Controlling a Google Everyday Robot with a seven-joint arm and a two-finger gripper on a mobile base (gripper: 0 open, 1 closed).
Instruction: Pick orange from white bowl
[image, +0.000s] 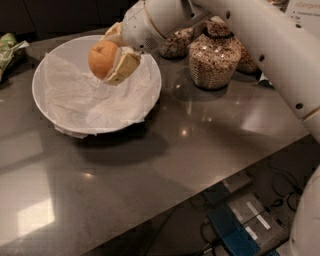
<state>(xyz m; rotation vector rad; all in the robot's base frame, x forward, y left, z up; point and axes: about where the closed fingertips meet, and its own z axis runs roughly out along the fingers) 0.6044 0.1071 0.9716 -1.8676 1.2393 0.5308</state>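
Note:
The orange (102, 58) is small and round and sits between the pale fingers (123, 67) of my gripper (111, 59), which is shut on it. It is held above the white bowl (50, 112), over the bowl's far right part, clear of the crinkled white paper (95, 102) lining it. My white arm comes in from the upper right. The bowl stands on the grey table, left of centre.
Glass jars of grain (215, 57) stand to the right of the bowl under the arm, a smaller one (176, 45) beside them. A green packet (9, 50) lies at the far left edge. The table's front edge runs diagonally at lower right, with a blue box (240, 230) on the floor.

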